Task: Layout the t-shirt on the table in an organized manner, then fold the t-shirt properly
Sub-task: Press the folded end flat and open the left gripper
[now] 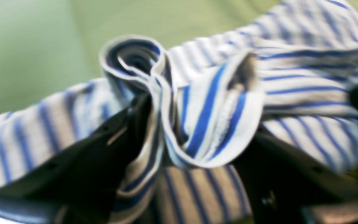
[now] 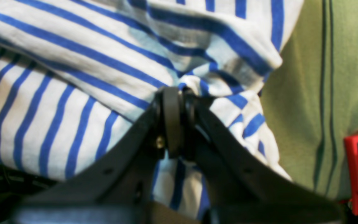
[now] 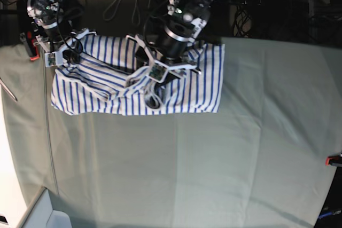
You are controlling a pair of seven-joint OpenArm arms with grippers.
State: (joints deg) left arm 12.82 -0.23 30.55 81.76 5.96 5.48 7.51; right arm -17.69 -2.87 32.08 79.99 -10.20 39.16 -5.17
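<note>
Our right gripper [image 2: 179, 93] jaws are pinching together on a bunched fold of the soft white t-shirt with thin blue stripes [image 3: 107, 86], while our left gripper [image 1: 194, 130] jaws are standing partly apart with a rolled hem of the same fabric caught between them. We are holding the shirt at two points so that, as we judge it, the cloth can be drawn out flat before any fold is made. The shirt is lying crumpled at the bench's 11 o'clock part, on the pale grey-green cloth-covered bench [image 3: 214, 158]; most of it is resting on the cloth, with the gripped parts lifted. In the base view, dark cables [image 3: 120, 1] are trailing beyond the bench at 12 o'clock, and a red clamp [image 2: 357, 174] is sitting at the bench edge near our right arm. Loose folds between the two grips are getting in the way of a tidy spread.
</note>
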